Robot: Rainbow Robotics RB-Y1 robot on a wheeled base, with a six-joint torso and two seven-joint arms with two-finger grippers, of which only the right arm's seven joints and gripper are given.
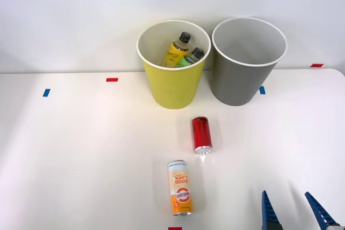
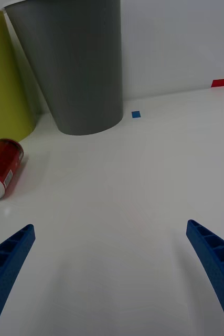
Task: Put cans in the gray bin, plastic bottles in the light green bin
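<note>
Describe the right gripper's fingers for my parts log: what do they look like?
The right gripper has two bright blue fingers. Each is a flat, tapering wedge narrowing to a point, with ribbed, ladder-like slots along its length. No cables or markings are visible on them.

I stand in what looks like a lab or test room: a bare white bench [image 1: 81, 149] set against a plain white wall [image 1: 70, 14], with small red tape marks [image 1: 111, 79] and blue tape marks [image 1: 46, 92] stuck on it as position markers, nothing homely around.
</note>
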